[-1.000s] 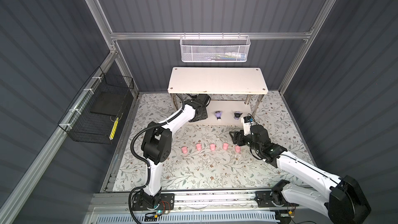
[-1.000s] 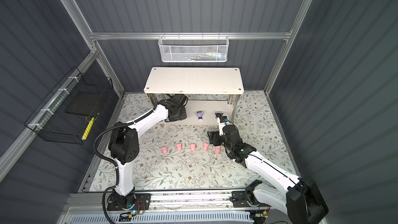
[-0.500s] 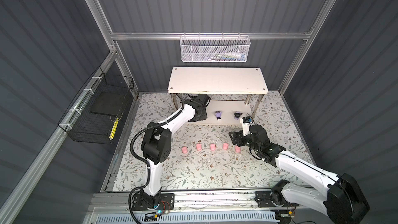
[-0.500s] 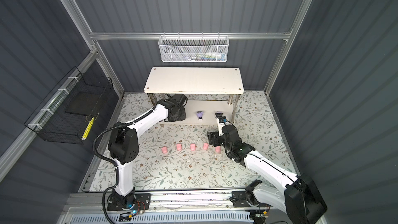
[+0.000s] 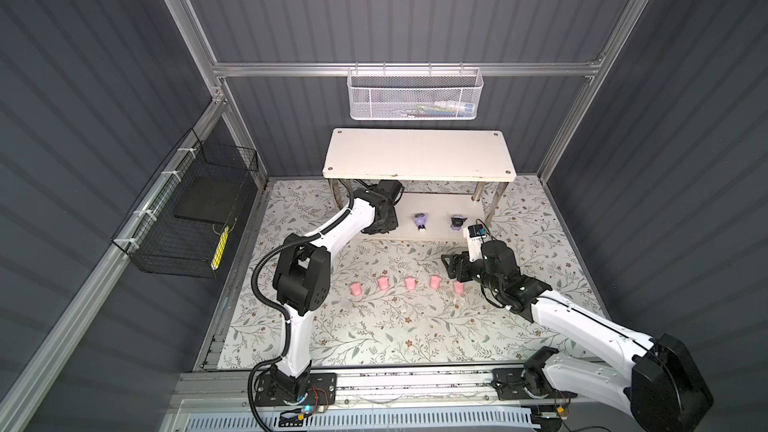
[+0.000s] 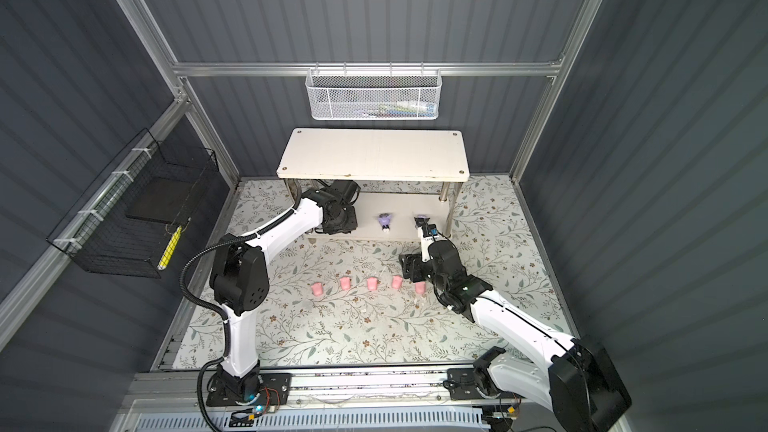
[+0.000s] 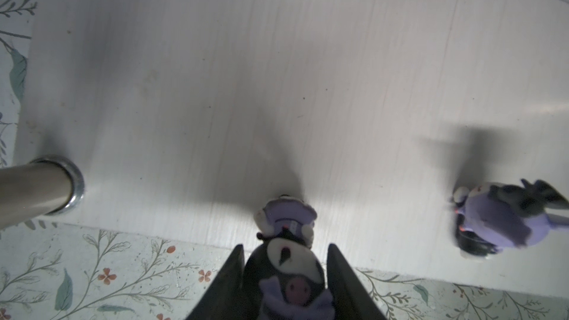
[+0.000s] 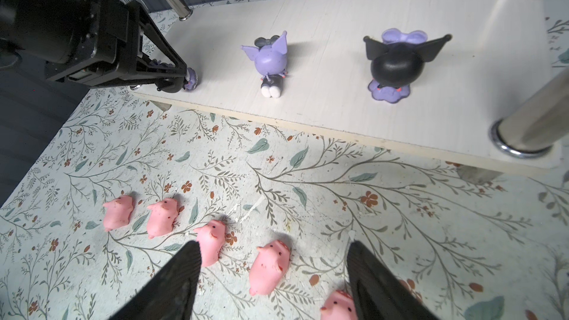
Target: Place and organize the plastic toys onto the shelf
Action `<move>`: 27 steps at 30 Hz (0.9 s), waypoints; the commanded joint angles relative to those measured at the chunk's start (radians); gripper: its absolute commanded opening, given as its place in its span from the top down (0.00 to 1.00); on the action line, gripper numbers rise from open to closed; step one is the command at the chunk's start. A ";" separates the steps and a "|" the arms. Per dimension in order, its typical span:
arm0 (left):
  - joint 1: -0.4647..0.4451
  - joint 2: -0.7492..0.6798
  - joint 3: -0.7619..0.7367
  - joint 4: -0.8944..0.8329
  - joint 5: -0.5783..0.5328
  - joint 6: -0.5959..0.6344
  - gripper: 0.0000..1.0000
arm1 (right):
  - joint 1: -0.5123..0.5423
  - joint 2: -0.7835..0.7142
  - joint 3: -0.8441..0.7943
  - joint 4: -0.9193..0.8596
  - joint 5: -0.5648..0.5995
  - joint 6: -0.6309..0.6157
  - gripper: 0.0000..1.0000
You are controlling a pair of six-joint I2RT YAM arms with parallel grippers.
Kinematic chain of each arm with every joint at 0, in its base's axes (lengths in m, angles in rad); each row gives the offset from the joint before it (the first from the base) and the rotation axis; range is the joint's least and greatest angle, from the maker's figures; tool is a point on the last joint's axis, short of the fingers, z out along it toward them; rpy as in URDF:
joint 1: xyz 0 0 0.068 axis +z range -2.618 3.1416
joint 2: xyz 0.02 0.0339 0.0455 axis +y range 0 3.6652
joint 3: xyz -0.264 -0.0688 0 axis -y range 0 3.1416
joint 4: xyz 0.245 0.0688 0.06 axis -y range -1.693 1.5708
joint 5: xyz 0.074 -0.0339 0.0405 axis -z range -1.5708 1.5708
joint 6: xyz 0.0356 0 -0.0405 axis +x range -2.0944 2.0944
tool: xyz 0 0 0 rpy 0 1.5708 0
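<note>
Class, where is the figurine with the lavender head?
The lavender figurine stands on the shelf's lower tier, centre, in both top views, between the left gripper and the black figurine.

You nudged your right hand (image 5: 449, 271) slightly leftward, above the pink pig (image 5: 458, 287) ending the row.

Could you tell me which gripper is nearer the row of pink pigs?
Right. The right gripper hangs open over the pink pigs; the left gripper is away at the shelf, gripping a purple figurine.
</note>
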 commanded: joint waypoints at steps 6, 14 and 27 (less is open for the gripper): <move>0.026 -0.032 0.082 0.069 0.024 -0.006 0.56 | -0.004 0.006 -0.016 0.019 -0.005 0.010 0.23; 0.025 -0.087 0.024 0.118 0.031 -0.018 0.57 | -0.004 0.007 -0.015 0.027 -0.008 0.013 0.23; 0.023 -0.196 -0.124 0.185 0.034 -0.052 0.58 | -0.004 0.056 -0.007 0.033 -0.021 0.019 0.23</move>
